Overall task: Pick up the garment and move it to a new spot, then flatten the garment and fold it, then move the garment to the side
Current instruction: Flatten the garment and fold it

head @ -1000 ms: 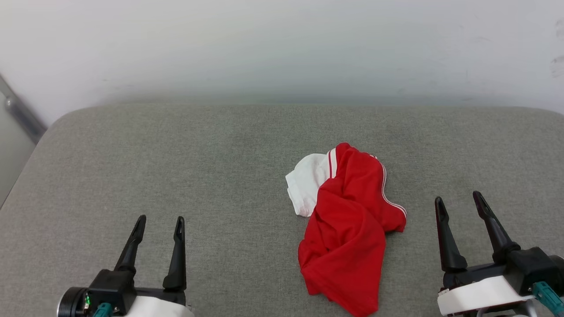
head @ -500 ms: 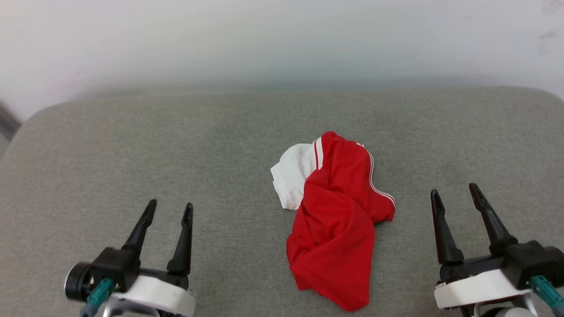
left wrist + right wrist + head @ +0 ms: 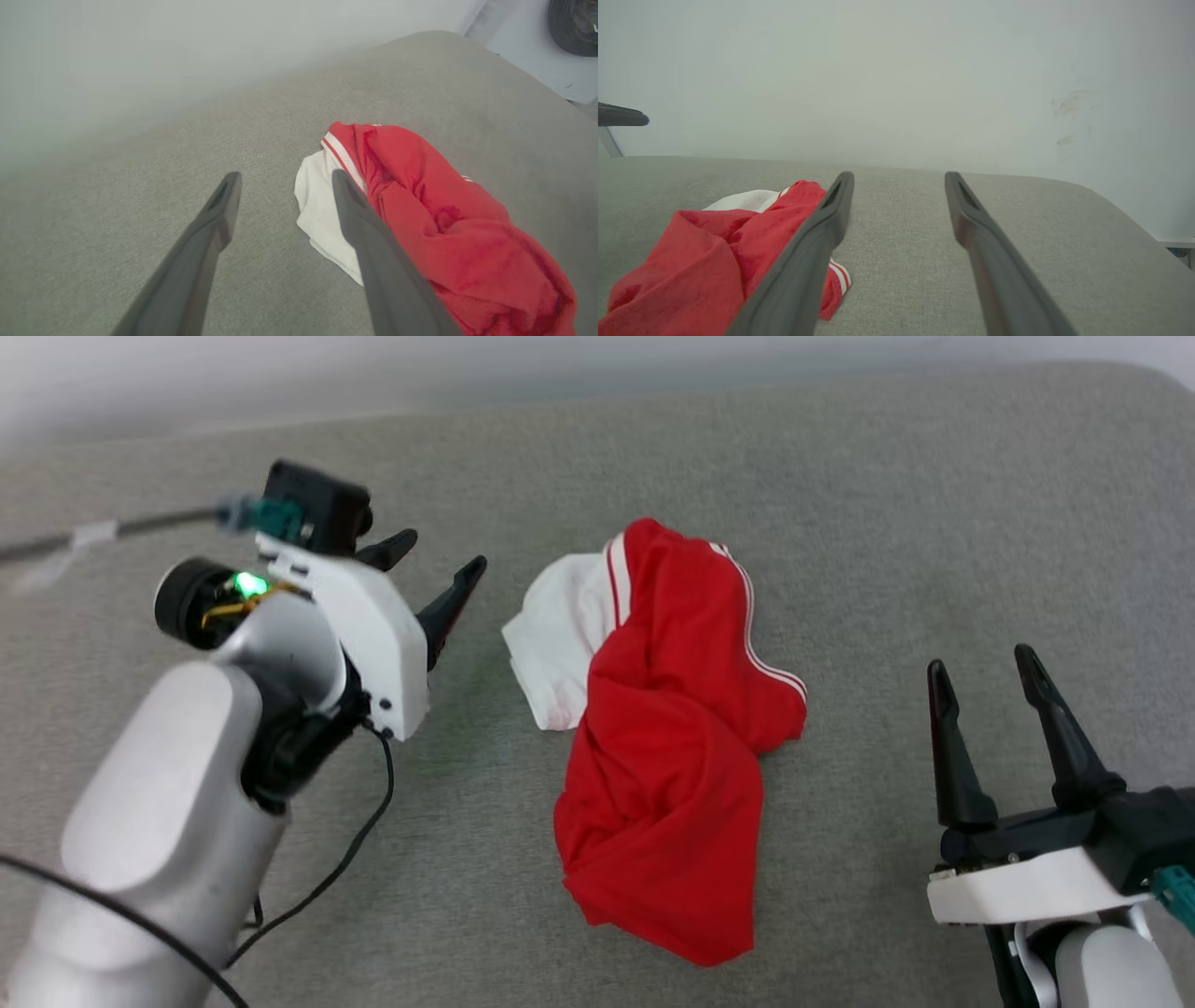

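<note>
1. A red shirt (image 3: 667, 756) lay in a crumpled heap on the grey bench (image 3: 887, 504). It sat about in the middle of the part of the bench that showed, well away from the far edge.
2. One white sleeve (image 3: 555, 635) stuck out on the left side of the heap. Red and white stripes (image 3: 616, 569) ran where the sleeve met the red cloth.
3. The rest of the shirt was bunched up and folded over itself.
4. The left gripper (image 3: 442, 553) was to the left of the shirt, near the sleeve. Its two dark fingers were spread wide and held nothing. They pointed across at the shirt. A bit of bare bench showed between the fingertips and the sleeve.
5. In the left wrist view, the left gripper (image 3: 285, 178) had the shirt (image 3: 444, 210) on its right. One finger crossed in front of the sleeve there. From that view I could not tell if it touched.
6. A small green light (image 3: 247, 583) glowed on the left arm (image 3: 168, 803). A thin black cable (image 3: 355, 840) hung from that arm.
7. The right gripper (image 3: 980, 665) was to the right of the shirt, well apart from it. Its fingers were spread wide too, with nothing between them. They pointed at the far edge.
8. In the right wrist view, the right gripper (image 3: 899, 179) looked over bare bench (image 3: 901, 280) to a pale wall (image 3: 878, 70). The shirt (image 3: 705, 261) lay off to the left.
</note>
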